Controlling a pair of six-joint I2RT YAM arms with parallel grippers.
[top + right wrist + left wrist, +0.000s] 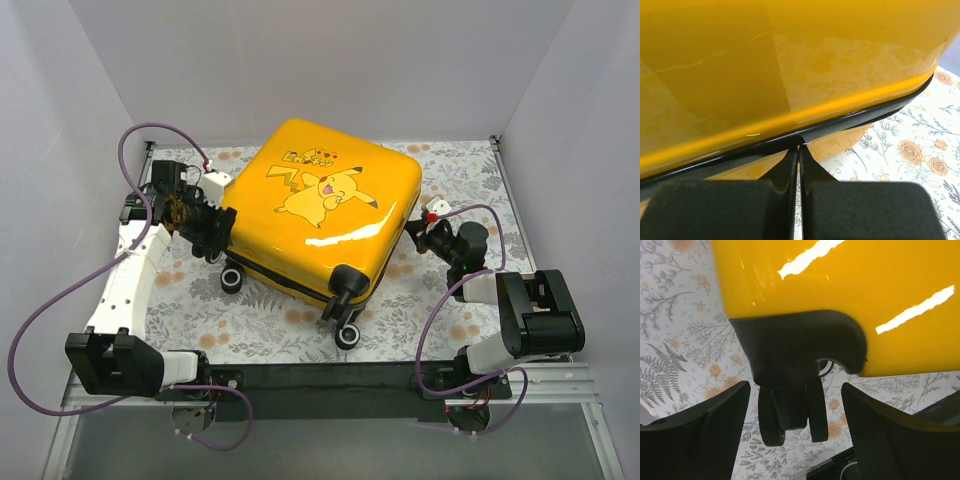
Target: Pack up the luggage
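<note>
Top external view, I see floral cloth [450, 170] on the table, closed yellow luggage [320, 215] lying flat in the middle, my left gripper [215, 238] spread wide, a corner wheel [790, 415] seen between its fingers, my right gripper [418, 228] clenched empty, tips at the black seam [850, 120].

A lab test cell: plain white walls [330, 60] enclose a floral-clothed table [260, 330].

Glossy yellow luggage [320, 215], black wheels [348, 336], white floral tablecloth [260, 335], purple cables [155, 125]
</note>
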